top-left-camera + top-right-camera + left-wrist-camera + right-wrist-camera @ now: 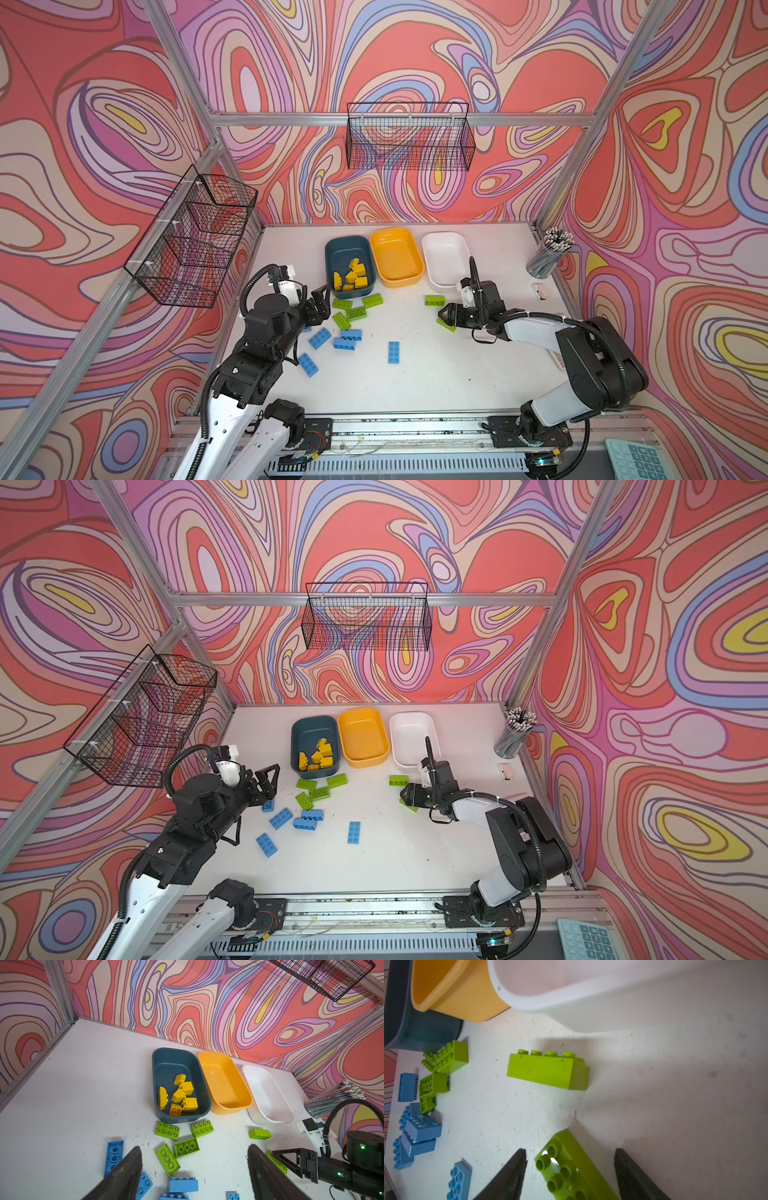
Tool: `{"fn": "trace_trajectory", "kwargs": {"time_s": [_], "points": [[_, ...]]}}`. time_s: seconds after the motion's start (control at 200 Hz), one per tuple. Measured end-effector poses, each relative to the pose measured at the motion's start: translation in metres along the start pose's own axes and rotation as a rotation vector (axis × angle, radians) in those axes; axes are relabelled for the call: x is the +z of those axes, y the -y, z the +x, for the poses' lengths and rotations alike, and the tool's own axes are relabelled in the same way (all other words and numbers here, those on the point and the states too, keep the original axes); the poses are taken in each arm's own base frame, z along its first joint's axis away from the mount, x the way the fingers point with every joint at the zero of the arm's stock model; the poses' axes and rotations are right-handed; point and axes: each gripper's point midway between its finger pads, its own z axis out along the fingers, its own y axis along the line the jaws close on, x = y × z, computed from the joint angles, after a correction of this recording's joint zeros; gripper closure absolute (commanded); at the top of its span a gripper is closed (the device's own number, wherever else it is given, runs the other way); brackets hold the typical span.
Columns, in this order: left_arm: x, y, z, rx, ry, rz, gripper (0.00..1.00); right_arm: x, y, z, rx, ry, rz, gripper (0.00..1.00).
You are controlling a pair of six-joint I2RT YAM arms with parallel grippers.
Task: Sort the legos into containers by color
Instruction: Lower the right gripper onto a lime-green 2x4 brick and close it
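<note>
Right tool (570,1152) is spread wide, straddling a lime green studded plastic brick (571,1169) on the white surface (675,1084), six o'clock of the shallow white plastic tub (444,234). It looks lined up to pinch. Left tool (194,1148) hangs released and empty near light blue bricks (182,1185).

Left arm (270,322) and right arm (598,365): matched pair, black joint housings alternating with white link shells, each on a black base plate (505,428). Ribbed black cable hose (357,1102) loops along each arm (white zip ties cinch it), with small green indicator lights (362,1147) on the right arm's housing. Left gripper (323,305) and right gripper (441,316): black, triangular open-frame fingers (508,1180), ribbed inner faces.
</note>
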Motion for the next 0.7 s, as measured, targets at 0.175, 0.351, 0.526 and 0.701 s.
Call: {"fn": "trace_trajectory", "kwargs": {"time_s": [0.175, 0.351, 0.526, 0.701], "points": [[0.0, 0.0, 0.0, 0.007, 0.0, 0.0, 0.2, 0.006, -0.018, 0.012, -0.058, -0.008, -0.012, 0.3], [0.0, 0.0, 0.0, 0.007, 0.0, 0.0, 0.2, 0.009, -0.027, 0.021, -0.105, -0.015, 0.019, 0.3], [0.0, 0.0, 0.0, 0.013, 0.0, 0.0, 0.2, 0.009, -0.026, 0.026, -0.142, -0.018, 0.107, 0.34], [0.0, 0.0, 0.0, 0.014, 0.0, 0.0, 0.2, 0.008, -0.02, 0.032, -0.188, -0.03, 0.244, 0.42]]}}
